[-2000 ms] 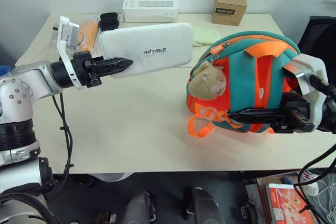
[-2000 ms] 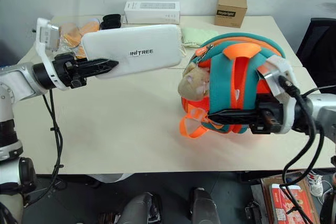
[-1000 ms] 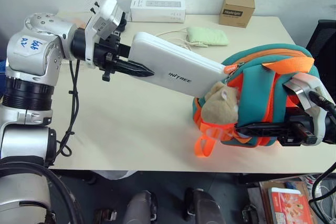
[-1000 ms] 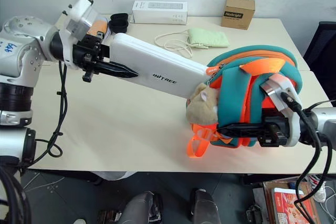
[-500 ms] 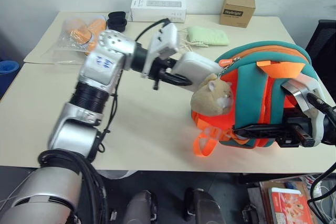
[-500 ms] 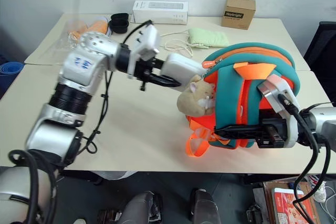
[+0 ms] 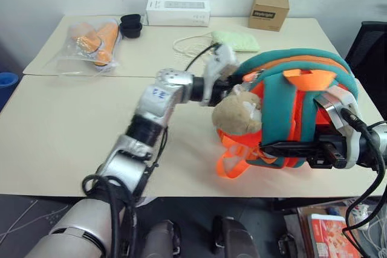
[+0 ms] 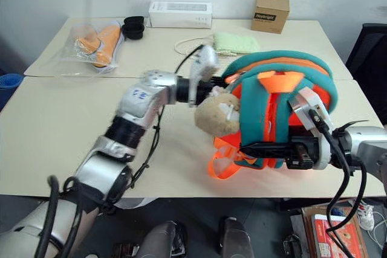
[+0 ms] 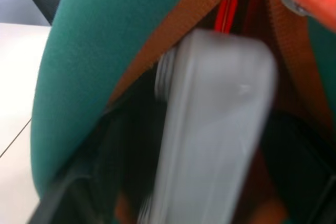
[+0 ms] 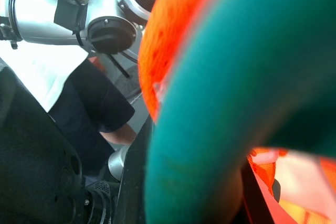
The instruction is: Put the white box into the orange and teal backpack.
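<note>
Orange and teal backpack (image 7: 290,110) stands upright near the table's (image 7: 54,125) front edge, on the robot's right side. Tan plush animal (image 7: 237,112) hangs on its face, orange webbing loops (image 7: 233,160) trailing below onto the tabletop.

Right gripper (image 7: 275,147) lies level against the pack's lower front, its 2 black fingers drawn narrow and clamped on the orange and teal backpack at the strap and fabric there.

Left arm reaches across to the pack's upper opening. Left gripper (image 7: 233,86) sits at the mouth of the pack, just above the plush; its fingers are hidden from the head views behind the wrist camera housing and the pack's rim, but they stand more than half open.

White box (image 9: 210,129) shows in the left wrist view: it stands on end inside the pack's opening, between the teal wall on one side and the orange zipper band on the other, directly ahead of the left gripper and mostly sunk into the dark interior. Whether the fingers touch it cannot be told.

At the table's far edge: 1 long white carton (image 7: 178,12), 1 small brown cardboard box (image 7: 268,11), a pale green pouch (image 7: 234,40) with a white cord, a clear bag of orange items (image 7: 91,43), and 1 black object (image 7: 130,26).
</note>
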